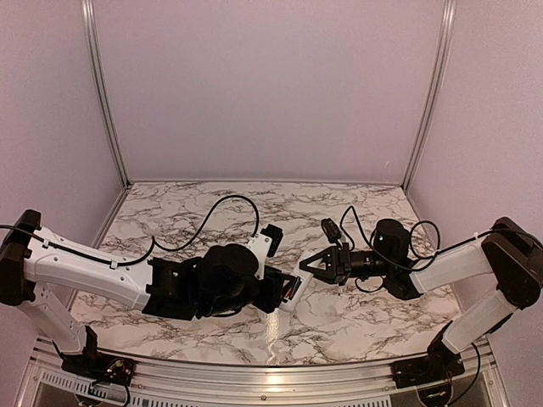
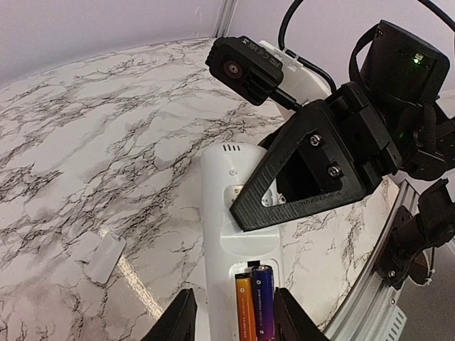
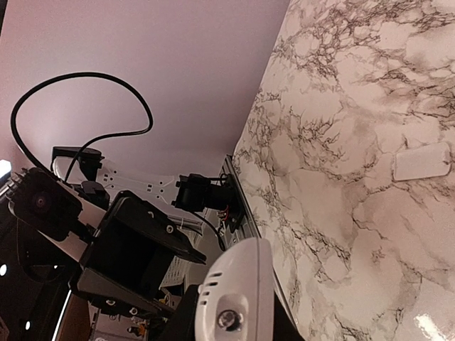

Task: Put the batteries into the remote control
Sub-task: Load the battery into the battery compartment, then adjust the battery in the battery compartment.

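Observation:
The white remote control point(image 2: 217, 213) lies back side up, its battery bay uncovered. Two batteries sit side by side in the bay, one orange point(image 2: 245, 312) and one dark blue-purple point(image 2: 264, 302). My left gripper point(image 2: 234, 320) straddles the bay end of the remote, open, with a gap showing at the left finger point(image 2: 178, 316). My right gripper point(image 3: 238, 320) is shut on the remote's other, rounded end point(image 3: 238, 284). Its black fingers point(image 2: 284, 192) cross the remote in the left wrist view. From above, both grippers point(image 1: 284, 292) point(image 1: 307, 264) meet at mid-table.
A thin plain white strip point(image 2: 105, 257) lies flat on the marble table point(image 2: 106, 142), left of the remote; it also shows in the right wrist view point(image 3: 421, 162). The metal front rail point(image 2: 377, 270) runs close by on the right. Lilac walls point(image 1: 271, 85) enclose the back and sides.

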You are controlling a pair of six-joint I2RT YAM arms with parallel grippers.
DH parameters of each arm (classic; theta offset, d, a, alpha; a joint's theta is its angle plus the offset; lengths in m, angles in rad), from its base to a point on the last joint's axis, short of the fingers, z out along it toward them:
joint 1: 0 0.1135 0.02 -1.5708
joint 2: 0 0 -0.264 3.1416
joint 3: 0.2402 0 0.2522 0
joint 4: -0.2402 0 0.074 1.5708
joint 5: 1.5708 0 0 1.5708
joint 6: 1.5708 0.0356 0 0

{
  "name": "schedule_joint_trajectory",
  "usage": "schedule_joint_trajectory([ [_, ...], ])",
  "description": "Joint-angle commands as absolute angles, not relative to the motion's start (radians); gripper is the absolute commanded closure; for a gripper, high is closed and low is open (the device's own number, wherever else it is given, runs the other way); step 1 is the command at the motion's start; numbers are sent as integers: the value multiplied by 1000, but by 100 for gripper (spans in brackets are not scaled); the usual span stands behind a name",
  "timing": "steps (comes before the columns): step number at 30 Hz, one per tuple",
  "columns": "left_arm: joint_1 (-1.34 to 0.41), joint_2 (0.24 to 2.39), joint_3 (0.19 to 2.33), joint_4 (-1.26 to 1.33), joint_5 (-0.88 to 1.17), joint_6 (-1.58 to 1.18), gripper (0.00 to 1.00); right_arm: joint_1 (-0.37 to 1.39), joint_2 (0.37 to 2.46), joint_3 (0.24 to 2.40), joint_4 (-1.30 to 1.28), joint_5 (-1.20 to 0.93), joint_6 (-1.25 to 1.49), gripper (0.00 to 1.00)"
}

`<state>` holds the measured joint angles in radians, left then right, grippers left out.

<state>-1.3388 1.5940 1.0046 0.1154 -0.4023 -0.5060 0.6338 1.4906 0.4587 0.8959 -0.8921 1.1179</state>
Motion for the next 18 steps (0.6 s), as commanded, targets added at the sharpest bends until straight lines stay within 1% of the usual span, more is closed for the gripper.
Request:
schedule_joint_trajectory([
  [1, -1323, 1558, 972, 80, -374, -513, 61, 635, 1493, 460, 893, -913, 1093, 100],
  [3, -1312, 1541, 957, 95, -332, -520, 60, 636, 1492, 462, 884, -913, 1081, 100],
  [5, -1296, 1521, 935, 115, -288, -536, 56, 638, 1490, 460, 874, -912, 1064, 100],
  [9, -1273, 1475, 855, 230, -197, -606, 40, 639, 1485, 460, 861, -894, 1025, 100],
  [12, -1243, 1453, 804, 312, -113, -680, 31, 649, 1478, 470, 851, -881, 989, 100],
  [16, -1199, 1433, 748, 436, 39, -742, 25, 661, 1464, 494, 786, -880, 930, 100],
  [18, -1201, 1413, 753, 422, 43, -671, 26, 661, 1458, 500, 757, -879, 923, 100],
])
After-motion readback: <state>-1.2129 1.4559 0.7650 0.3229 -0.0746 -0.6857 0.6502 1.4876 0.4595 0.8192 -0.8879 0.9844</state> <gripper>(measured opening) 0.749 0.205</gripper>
